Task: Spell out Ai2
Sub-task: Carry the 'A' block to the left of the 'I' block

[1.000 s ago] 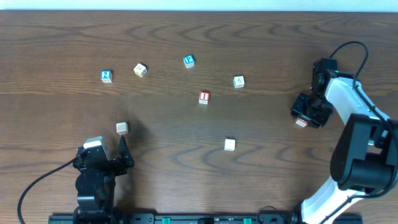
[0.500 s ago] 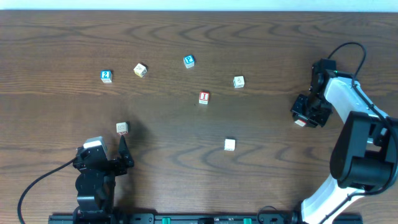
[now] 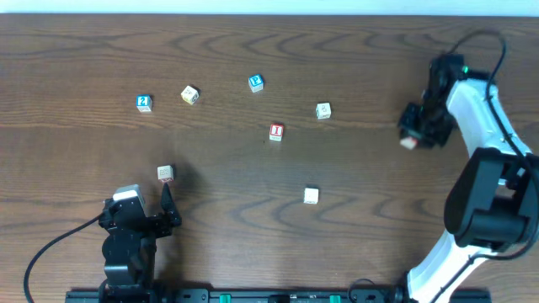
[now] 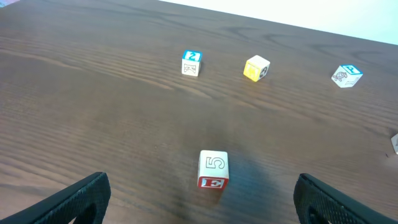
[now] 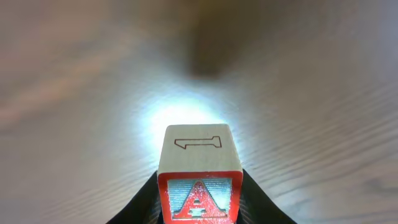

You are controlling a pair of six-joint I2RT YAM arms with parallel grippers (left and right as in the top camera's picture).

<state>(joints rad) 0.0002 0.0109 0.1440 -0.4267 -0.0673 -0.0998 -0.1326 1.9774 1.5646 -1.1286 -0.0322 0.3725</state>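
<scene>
Overhead view of a dark wooden table point(image 3: 253, 244) with small lettered cubes scattered on it, and one robot arm at each side.

Nearest me on the left, the left gripper point(image 3: 145, 204) sits low by the near edge. My left wrist view shows its two black fingers point(image 4: 81, 198) spread wide apart with nothing between them. Just beyond it lies a cube marked 5 point(image 4: 213, 168), with a red face towards the camera. It sits between the lines of the two fingers but touches neither.

Right of centre and a little nearer than the 5 cube is a plain cream cube point(image 3: 311, 195), alone.

Farther on, near the middle of the table, the I cube point(image 3: 275, 131) lies flat, its red letter facing up.

At about the same depth on the far right, the right gripper point(image 3: 418, 130) is closed on the A cube point(image 5: 200, 180). My right wrist view shows the fingers pressing both its sides, the red-bordered A facing the camera and an outlined 1 on the face above. The table behind it is blurred, and the cube is held clear of it.

Beyond the I cube and to its right is a faintly marked cream cube point(image 3: 323, 110).

Farthest away are three cubes in a loose row. The blue 2 cube point(image 3: 144, 103) is on the left, a yellow cube point(image 3: 189, 94) is near it, and the blue P cube point(image 3: 256, 82) is on the right.
</scene>
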